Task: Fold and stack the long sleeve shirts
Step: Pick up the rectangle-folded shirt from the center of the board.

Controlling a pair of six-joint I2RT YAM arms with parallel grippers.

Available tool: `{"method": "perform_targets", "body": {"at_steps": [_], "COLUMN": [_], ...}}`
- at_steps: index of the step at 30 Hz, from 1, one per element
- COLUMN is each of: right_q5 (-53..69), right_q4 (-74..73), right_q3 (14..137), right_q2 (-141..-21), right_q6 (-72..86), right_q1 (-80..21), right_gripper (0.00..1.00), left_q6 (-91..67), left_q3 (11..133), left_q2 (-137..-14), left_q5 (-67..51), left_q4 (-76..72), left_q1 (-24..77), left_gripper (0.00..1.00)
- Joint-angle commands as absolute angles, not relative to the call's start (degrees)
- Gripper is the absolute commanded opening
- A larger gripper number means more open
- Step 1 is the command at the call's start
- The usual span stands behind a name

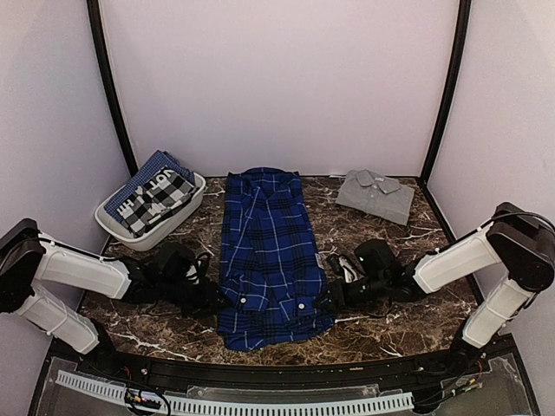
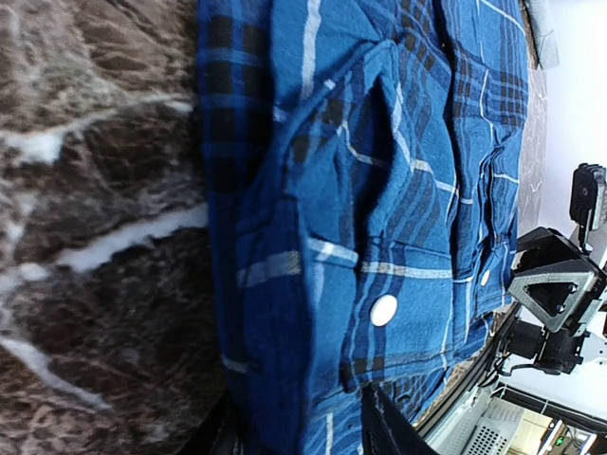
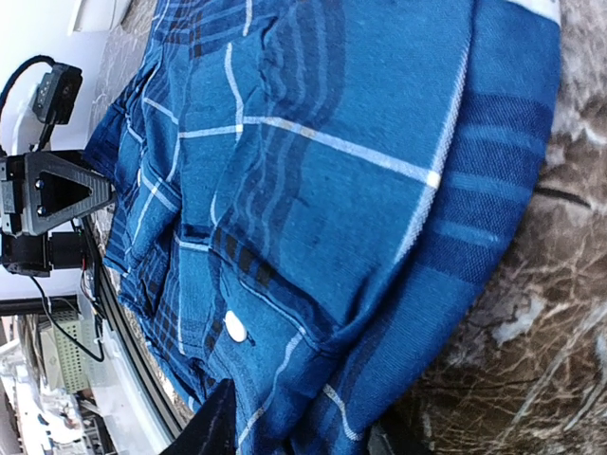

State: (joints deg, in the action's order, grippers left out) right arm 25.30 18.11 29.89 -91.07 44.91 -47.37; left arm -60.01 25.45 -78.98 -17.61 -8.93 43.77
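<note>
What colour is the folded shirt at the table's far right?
The folded shirt is plain grey; the top external view shows it best.

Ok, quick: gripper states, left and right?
Left gripper: part open at the plaid shirt's left edge.
Right gripper: the shirt's right edge sits between its fingers; whether it is clamped cannot be told.

Matt woven cloth plaid shirt lies on glossy, veined marble-look table.
</note>
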Motion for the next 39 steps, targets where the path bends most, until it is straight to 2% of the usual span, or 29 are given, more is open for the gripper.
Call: {"method": "perform_targets", "body": {"at_steps": [1, 7, 12, 14, 16, 19, 22, 23, 25, 27, 32, 39], "right_q5": [26.7, 28.2, 29.1, 29.5, 29.7, 29.2, 28.3, 28.0, 27.4, 26.8, 25.7, 25.6], "right_q4": [18.6, 20.2, 22.0, 23.1, 24.1, 25.4, 26.1, 26.4, 27.0, 27.7, 28.9, 29.5], "right_q3": [28.3, 28.6, 28.1, 27.4, 26.5, 24.8, 23.3, 23.0, 22.3, 21.7, 21.1, 21.3], "right_q2": [-91.4, -91.5, -90.0, -89.1, -87.9, -85.6, -83.7, -83.2, -82.7, -82.5, -83.0, -83.3], "right_q6": [47.5, 48.6, 50.5, 51.6, 52.8, 54.7, 56.1, 56.5, 57.3, 58.0, 59.1, 59.6], "right_q1": [-48.3, -48.5, -48.8, -48.9, -49.3, -50.0, -51.1, -51.5, -52.4, -53.4, -55.0, -55.3], "right_gripper": [0.37, 0.27, 0.12, 0.07, 0.04, 0.01, 0.0, 0.0, 0.0, 0.0, 0.0, 0.0], "left_q6": [-62.2, -65.3, -65.5, -65.7, -66.0, -66.3, -66.9, -67.5, -68.5, -69.4, -71.4, -73.5], "left_q3": [26.5, 26.9, 28.2, 28.2, 27.8, 26.7, 25.2, 24.4, 23.2, 22.3, 20.4, 20.0], "left_q2": [-82.1, -83.8, -83.7, -82.8, -81.6, -79.0, -76.7, -75.9, -75.1, -74.6, -75.3, -76.7], "left_q5": [-19.0, -20.6, -22.7, -23.7, -24.1, -24.3, -23.9, -23.8, -23.8, -23.2, -22.1, -22.0], "left_q4": [-6.4, -7.3, -7.9, -7.2, -6.5, -5.2, -5.3, -5.8, -6.9, -7.3, -9.7, -13.8], "left_q1": [45.0, 45.3, 45.4, 45.7, 46.1, 47.1, 47.8, 48.1, 48.7, 49.5, 50.8, 51.2], "left_gripper": [0.39, 0.26, 0.07, 0.03, 0.02, 0.06, 0.17, 0.26, 0.33, 0.35, 0.33, 0.17]}}
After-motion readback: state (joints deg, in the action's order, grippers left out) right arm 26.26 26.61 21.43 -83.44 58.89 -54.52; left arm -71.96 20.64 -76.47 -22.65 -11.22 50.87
